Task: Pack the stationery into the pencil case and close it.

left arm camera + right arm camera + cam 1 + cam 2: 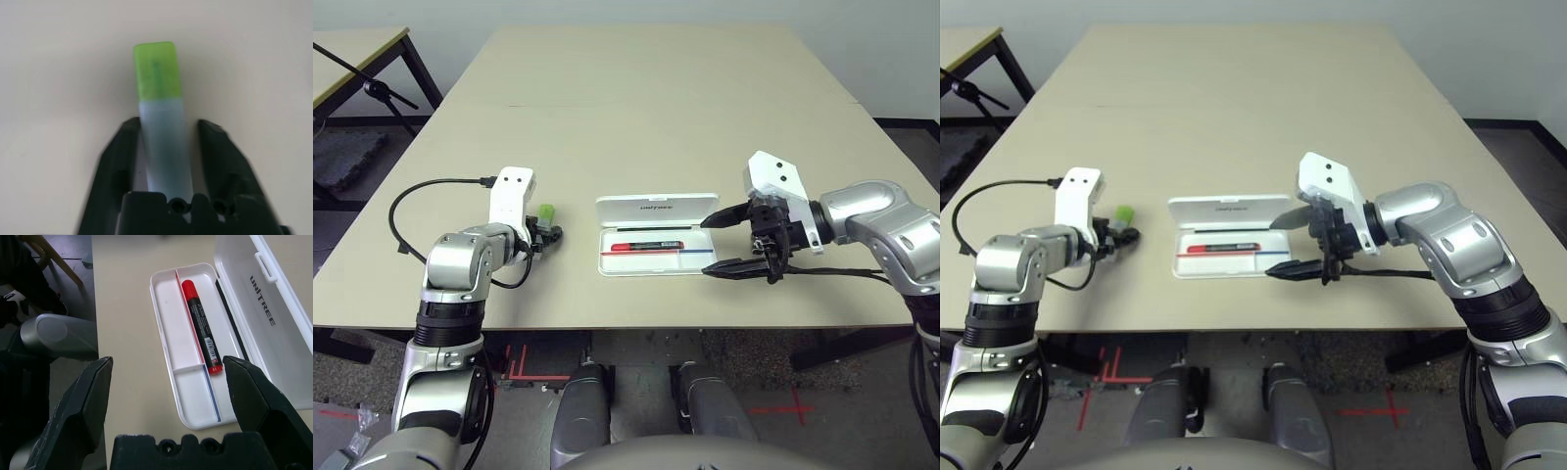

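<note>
The white pencil case [656,208] lies open mid-table, its lid folded back away from me. A red marker [646,246] with a black body rests in its tray [168,308]. My right gripper [706,246] hovers open at the case's right end, its jaws wide apart and holding nothing. Left of the case, the stubby highlighter [164,142] with a lime-green cap [546,211] lies on the table. My left gripper [548,233] straddles its white body, open, with a thin gap at each finger. The small metal piece is out of view.
A black cable [406,211] loops on the table beside my left wrist. Another table [352,49] and a dark stand lie off to the far left. The tan tabletop [656,98] stretches bare beyond the case.
</note>
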Action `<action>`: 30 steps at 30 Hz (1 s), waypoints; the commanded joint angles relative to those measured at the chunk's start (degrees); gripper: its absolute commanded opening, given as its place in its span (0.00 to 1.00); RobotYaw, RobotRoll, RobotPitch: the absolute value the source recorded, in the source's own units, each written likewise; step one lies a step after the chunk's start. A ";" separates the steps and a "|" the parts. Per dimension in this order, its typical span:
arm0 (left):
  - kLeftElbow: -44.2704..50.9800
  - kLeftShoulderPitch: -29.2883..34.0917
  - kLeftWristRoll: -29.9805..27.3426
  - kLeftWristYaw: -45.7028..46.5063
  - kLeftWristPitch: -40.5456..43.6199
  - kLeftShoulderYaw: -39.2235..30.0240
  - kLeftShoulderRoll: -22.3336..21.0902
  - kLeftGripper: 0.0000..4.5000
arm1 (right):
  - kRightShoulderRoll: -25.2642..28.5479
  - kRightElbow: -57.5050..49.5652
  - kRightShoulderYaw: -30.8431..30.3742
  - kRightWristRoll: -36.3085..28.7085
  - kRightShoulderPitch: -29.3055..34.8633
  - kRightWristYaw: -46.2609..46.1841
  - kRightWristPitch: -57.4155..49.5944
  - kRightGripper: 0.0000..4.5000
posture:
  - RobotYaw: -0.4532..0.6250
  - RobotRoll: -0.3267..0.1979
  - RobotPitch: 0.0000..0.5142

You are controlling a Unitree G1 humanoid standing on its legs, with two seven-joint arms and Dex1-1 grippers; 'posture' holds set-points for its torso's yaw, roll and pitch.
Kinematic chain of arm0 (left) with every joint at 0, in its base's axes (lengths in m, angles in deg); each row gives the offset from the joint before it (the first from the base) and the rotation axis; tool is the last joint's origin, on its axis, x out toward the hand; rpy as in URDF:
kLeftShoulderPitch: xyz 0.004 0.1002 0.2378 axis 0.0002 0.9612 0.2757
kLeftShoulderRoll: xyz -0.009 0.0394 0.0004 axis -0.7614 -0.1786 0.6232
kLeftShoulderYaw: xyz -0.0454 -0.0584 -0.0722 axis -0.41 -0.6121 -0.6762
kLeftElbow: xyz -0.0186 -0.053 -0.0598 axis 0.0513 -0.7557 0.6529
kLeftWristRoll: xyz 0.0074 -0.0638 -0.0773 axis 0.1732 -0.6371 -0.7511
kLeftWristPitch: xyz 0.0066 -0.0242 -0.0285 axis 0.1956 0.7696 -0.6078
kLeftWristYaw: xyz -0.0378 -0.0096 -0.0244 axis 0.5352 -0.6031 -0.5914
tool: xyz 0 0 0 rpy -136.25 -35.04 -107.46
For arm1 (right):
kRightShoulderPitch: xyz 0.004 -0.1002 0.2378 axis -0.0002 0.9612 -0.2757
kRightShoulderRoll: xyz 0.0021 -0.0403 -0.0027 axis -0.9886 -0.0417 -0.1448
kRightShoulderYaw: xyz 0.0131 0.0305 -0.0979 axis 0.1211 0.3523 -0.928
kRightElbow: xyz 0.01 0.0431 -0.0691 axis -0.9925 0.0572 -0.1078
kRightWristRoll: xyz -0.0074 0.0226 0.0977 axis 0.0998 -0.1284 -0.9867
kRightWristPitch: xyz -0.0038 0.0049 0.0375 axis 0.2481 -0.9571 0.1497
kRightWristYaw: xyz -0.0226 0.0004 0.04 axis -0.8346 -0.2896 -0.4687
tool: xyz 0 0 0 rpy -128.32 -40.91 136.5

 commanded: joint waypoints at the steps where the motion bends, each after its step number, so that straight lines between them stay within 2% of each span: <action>1: -1.63 1.46 0.47 -0.89 -0.04 1.52 -2.37 0.24 | 0.05 -0.16 -0.64 0.09 0.01 -0.06 0.58 1.00 | 0.40 0.62 0.19; 3: -1.68 1.32 0.40 -2.42 -1.80 2.33 -4.28 0.24 | -0.03 0.03 -0.75 0.17 -0.09 -0.02 0.69 1.00 | 0.40 0.62 0.19; 6: 0.93 3.56 -0.02 -11.94 -13.98 6.56 -11.26 0.24 | -0.12 0.53 -0.95 0.42 -0.26 0.12 1.02 1.00 | 0.40 0.62 0.19; 8: 2.68 6.03 -1.32 -17.74 -17.82 8.16 -15.40 0.24 | -0.06 0.74 -1.04 0.59 -0.24 0.18 1.25 1.00 | 0.41 0.62 0.19; 11: 2.70 10.50 -0.75 -25.57 -27.37 8.86 -21.84 0.24 | 0.06 1.08 -1.42 1.11 -0.15 0.29 1.75 1.00 | 0.41 0.62 0.19; 15: 2.72 15.04 -0.97 -35.34 -41.52 7.89 -27.20 0.24 | -0.50 2.02 -1.73 1.79 -0.74 -0.13 2.34 1.00 | 0.41 0.62 0.18; 22: 5.92 18.63 -1.85 -45.47 -52.25 7.06 -31.72 0.24 | -0.06 2.67 -2.14 2.52 -0.50 -0.01 3.15 1.00 | 0.41 0.62 0.18; 26: 9.25 18.33 -2.90 -48.61 -53.63 7.58 -32.11 0.24 | -0.02 3.18 -2.19 2.79 -0.63 0.10 3.43 1.00 | 0.41 0.62 0.18; 30: 12.38 15.35 -2.54 -49.60 -53.09 9.60 -30.81 0.24 | 0.13 3.53 -2.22 3.28 -0.58 0.23 3.72 1.00 | 0.41 0.62 0.17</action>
